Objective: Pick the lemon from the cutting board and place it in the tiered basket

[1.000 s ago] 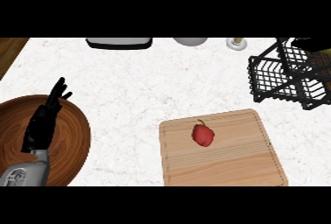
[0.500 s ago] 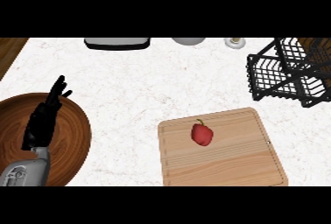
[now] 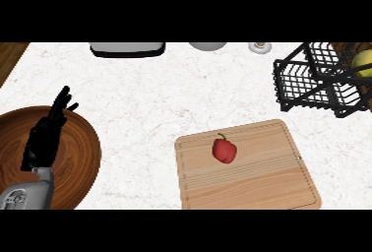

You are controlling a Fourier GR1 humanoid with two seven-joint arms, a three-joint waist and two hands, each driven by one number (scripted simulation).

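A small red pepper-like fruit with a green stem (image 3: 224,149) lies on the wooden cutting board (image 3: 247,187) at the lower middle; no yellow lemon shows on the board. The black wire tiered basket (image 3: 320,83) stands at the upper right, with a yellow fruit (image 3: 363,63) inside at the edge. My left hand (image 3: 45,135) rests open at the left, fingers pointing up, far from the board. My right hand is out of view.
A large brown wooden bowl (image 3: 76,162) sits under my left hand at the lower left. A grey appliance (image 3: 127,47), a pale round object (image 3: 208,46) and a small white shaker (image 3: 260,47) line the counter's far edge.
The whole view has slid slightly, so the board, basket and far objects appear a little further left. My left hand has stayed in place.
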